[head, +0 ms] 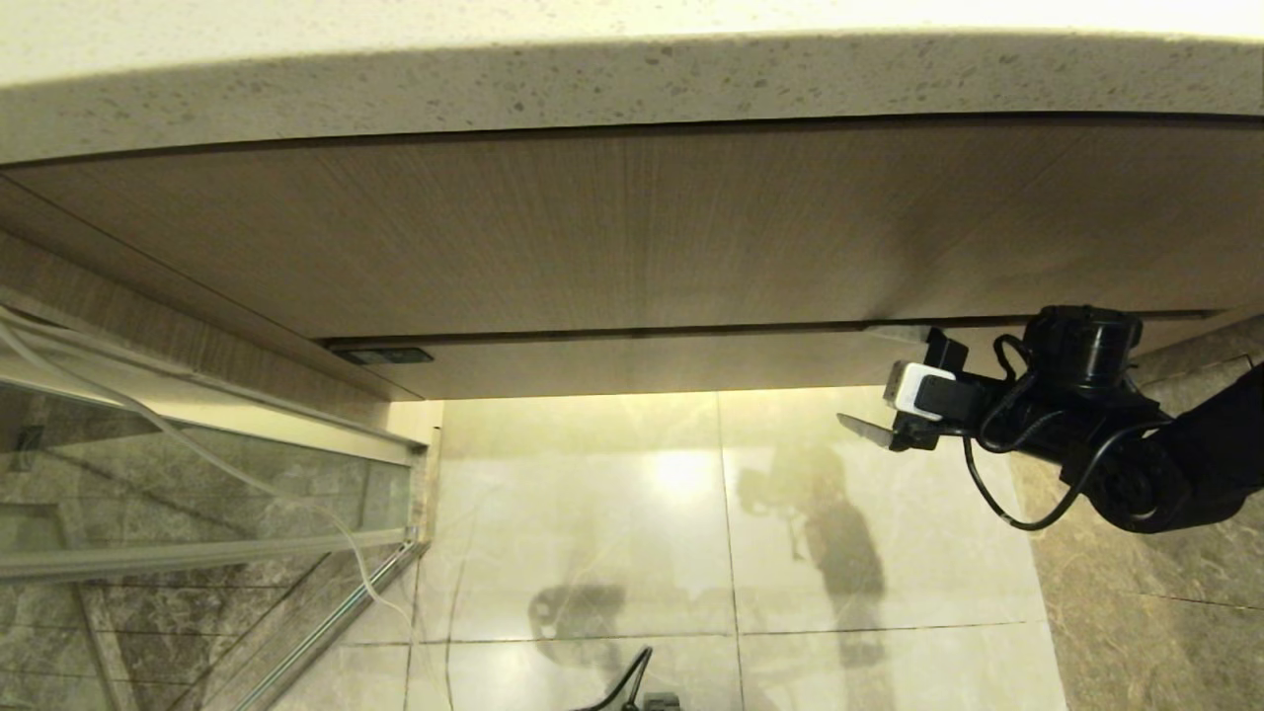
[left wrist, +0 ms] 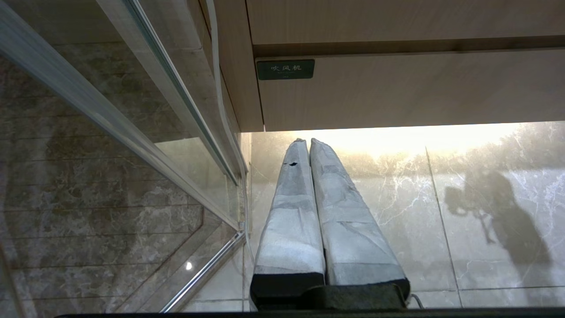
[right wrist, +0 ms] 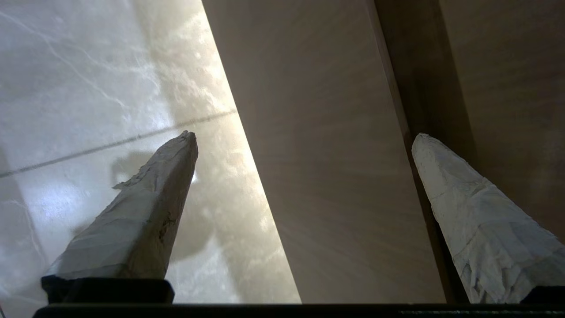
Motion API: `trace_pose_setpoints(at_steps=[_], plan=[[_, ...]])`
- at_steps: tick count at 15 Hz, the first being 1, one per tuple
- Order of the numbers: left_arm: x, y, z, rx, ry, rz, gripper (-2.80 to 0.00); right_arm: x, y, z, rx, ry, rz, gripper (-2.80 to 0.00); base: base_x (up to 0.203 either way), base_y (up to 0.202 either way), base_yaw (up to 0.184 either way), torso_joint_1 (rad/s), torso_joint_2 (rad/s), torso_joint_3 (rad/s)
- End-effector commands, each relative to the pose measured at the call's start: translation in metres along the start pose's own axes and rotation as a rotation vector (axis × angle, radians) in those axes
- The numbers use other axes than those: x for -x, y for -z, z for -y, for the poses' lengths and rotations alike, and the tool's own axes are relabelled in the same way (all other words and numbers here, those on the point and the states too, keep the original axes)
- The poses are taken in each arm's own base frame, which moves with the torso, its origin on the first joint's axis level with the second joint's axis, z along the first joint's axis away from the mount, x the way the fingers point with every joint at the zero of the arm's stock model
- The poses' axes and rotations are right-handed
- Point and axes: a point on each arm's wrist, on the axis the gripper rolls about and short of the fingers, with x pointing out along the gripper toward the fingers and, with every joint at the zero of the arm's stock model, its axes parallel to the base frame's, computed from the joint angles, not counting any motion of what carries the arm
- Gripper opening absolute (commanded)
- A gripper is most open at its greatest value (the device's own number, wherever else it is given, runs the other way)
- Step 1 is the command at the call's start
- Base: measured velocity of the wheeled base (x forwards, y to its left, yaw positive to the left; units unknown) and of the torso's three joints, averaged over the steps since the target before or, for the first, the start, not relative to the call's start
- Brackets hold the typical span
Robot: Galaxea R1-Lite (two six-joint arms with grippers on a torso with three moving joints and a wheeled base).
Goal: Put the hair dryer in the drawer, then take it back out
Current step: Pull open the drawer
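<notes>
R gripper [head: 879,415] w/ tape-wrapped fingers [right wrist: 145,221] sits at 3 o'clock in head view, jaws wide open, empty, just at the closed narrow light wood-grain drawer front [head: 632,363]. L gripper [left wrist: 306,143] parked, taped jaws closed on nothing, aimed at pale marble floor tile [left wrist: 397,198]. Hair dryer not visible.
</notes>
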Motion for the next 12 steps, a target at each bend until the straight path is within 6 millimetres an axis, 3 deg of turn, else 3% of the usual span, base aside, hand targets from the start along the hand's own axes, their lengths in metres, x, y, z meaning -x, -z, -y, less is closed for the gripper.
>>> trace_pose_setpoints(at_steps=[1, 12], plan=[[-0.0011, 0.0114, -0.0001, -0.001, -0.001, -0.037, -2.80, 0.0006, 0.0011, -0.0007, 0.006, 0.009, -0.026, 0.00, 0.000, 0.000, 0.000, 0.000, 0.00, 0.000], [-0.0011, 0.0115, -0.0001, 0.001, -0.001, -0.039, -2.80, -0.0013, 0.0009, 0.0001, -0.003, 0.034, -0.079, 0.00, 0.000, 0.000, 0.000, 0.000, 0.00, 0.000]])
